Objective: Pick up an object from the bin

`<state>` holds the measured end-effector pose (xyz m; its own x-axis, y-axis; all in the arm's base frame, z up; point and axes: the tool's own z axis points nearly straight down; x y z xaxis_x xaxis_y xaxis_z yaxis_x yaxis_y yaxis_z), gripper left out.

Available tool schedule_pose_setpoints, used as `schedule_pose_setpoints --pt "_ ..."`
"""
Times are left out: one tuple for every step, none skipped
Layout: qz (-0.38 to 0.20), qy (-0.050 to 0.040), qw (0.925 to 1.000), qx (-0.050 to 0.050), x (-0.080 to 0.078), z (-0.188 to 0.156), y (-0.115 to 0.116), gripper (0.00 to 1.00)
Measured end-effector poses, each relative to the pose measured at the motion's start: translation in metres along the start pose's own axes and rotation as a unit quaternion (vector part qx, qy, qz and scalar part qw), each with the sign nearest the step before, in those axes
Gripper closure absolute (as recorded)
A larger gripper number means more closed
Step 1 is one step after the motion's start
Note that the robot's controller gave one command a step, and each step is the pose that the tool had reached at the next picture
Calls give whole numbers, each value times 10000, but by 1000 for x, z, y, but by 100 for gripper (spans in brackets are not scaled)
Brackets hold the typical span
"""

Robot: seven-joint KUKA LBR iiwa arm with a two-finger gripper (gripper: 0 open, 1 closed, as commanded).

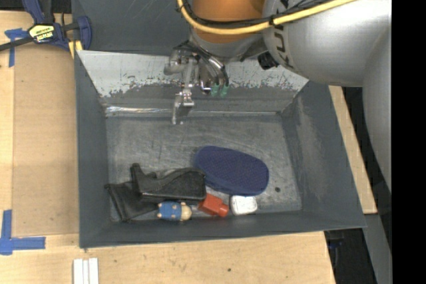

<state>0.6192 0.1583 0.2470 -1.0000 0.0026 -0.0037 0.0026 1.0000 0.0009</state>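
While your gripper [180,108] hangs narrow and empty by the bin's [93,143] back wall, well behind the blue oval pad [231,169], spread it, then take that pad's edge, clear of the black cloth [163,186] beside it and the red block [214,205] in front.

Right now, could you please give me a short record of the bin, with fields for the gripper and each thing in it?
gripper: high by the far wall, apart from the things
bin: grey metal, things gathered along the near wall
blue oval pad: flat, nearest the middle
black object: on the view's left of the pad
blue-and-yellow figure, red piece, white piece: a row at the near wall
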Motion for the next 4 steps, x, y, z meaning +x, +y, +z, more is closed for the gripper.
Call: schedule_pose_setpoints --pt "-884 38 9961 6 77 52 -25 0" --pt "-410 -54 9991 -5 104 156 -115 0" --pt "-394 -8 9992 0 106 159 -116 100" --pt "-434 -40 9990 6 90 25 -130 100"
